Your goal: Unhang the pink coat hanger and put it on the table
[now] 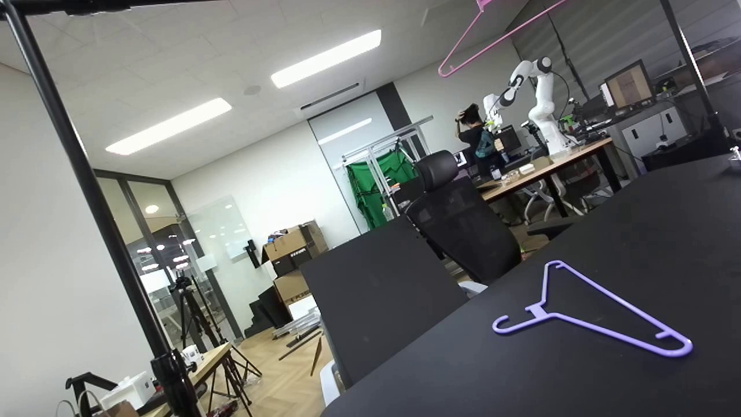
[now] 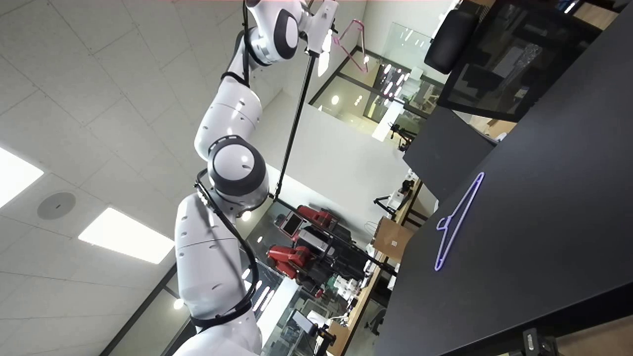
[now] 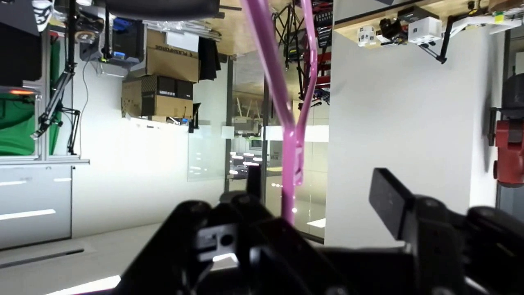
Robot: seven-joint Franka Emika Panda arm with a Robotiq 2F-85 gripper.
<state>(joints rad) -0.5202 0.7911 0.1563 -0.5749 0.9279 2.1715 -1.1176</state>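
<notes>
Edge-on in the wrist view, the pink coat hanger point(image 3: 288, 164) hangs with its neck pointing between the spread fingers of the tool point(image 3: 317, 188). In an exterior view its long bar slants up rightward, well above the counter point(image 1: 683, 249), where a purple hanger point(image 1: 537, 311) lies.

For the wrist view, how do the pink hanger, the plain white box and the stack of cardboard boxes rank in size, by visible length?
1. Pink hanger, nearest the camera and cut off at the top
2. Stack of cardboard boxes
3. Plain white box
</notes>
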